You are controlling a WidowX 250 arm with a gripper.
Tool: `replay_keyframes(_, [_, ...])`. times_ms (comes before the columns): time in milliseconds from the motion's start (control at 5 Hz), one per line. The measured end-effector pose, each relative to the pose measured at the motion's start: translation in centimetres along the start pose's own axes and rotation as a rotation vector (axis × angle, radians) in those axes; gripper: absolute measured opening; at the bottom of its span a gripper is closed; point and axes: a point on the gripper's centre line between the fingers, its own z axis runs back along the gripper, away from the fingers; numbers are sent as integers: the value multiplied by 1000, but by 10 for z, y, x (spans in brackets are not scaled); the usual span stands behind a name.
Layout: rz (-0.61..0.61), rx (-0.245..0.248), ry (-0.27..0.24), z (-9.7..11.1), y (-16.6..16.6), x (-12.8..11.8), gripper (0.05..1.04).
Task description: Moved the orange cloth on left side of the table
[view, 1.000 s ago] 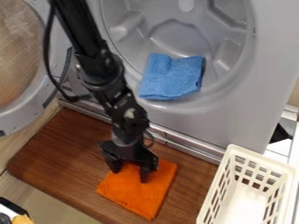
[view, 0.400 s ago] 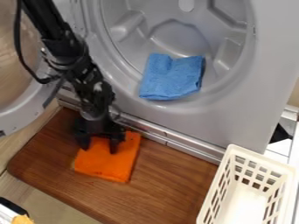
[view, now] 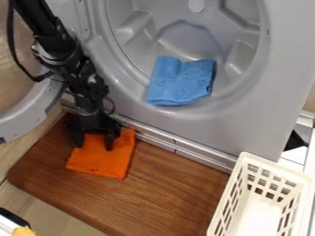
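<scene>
At the near right, a cream perforated basket (view: 277, 166) is standing beside the wooden desk (view: 166, 198) and is playing no part in this operation. Farther in, the orange cloth (view: 102, 161) is lying on the left part of the desk as the camera views it, toward the far left corner, and a strip of wood is separating it from the left edge. I am therefore assessing the placement requirement as essentially met. My tool (view: 94, 144) is standing at the cloth's far portion, its two fingers pointing downward and spread apart, with orange fabric showing between them; I am not seeing them pinch the material. I am judging that raising the tool and withdrawing the arm (view: 58, 39) are the remaining steps, unless a position closer to the edge is being required. During lift-off, I am advising a check that no fabric is clinging to the fingertips, since a snag could be pulling the cloth out of position. Beyond the desk, a grey front-loading appliance (view: 265, 129) is standing with its round door (view: 43, 117) open, and a folded blue cloth (view: 180, 80) is resting at its opening. I am finding no legible label or writing on these items.
</scene>
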Motion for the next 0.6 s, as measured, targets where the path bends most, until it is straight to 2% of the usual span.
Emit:
replay_keyframes(200, [-42,-22,19,4,-5,-2,1001])
replay_keyframes(400, [-73,-25,-28,29,-9,5,1001])
replay_keyframes(600, [-94,-18,-71,51,-17,0,1001])
